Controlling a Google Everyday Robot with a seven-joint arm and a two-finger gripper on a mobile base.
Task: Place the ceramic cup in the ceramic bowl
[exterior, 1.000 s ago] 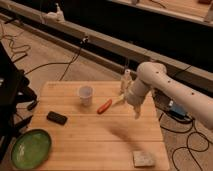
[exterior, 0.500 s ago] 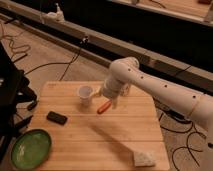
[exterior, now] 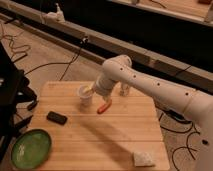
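Cup [exterior: 85,96] upright on table [exterior: 120,142], near back edge, left of middle. Gripper [exterior: 95,90] right beside cup's rim, jaws spread wide, nothing gripped; contact with cup unclear. Green bowl [exterior: 31,148] at front-left corner, well apart from cup. Orange object [exterior: 103,107] just right of cup. Black object [exterior: 56,118] between cup and bowl.

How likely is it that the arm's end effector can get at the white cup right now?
Probably yes. The end effector is right at the ceramic cup, by its rim, and nothing stands between them; the orange object lies off to the side.
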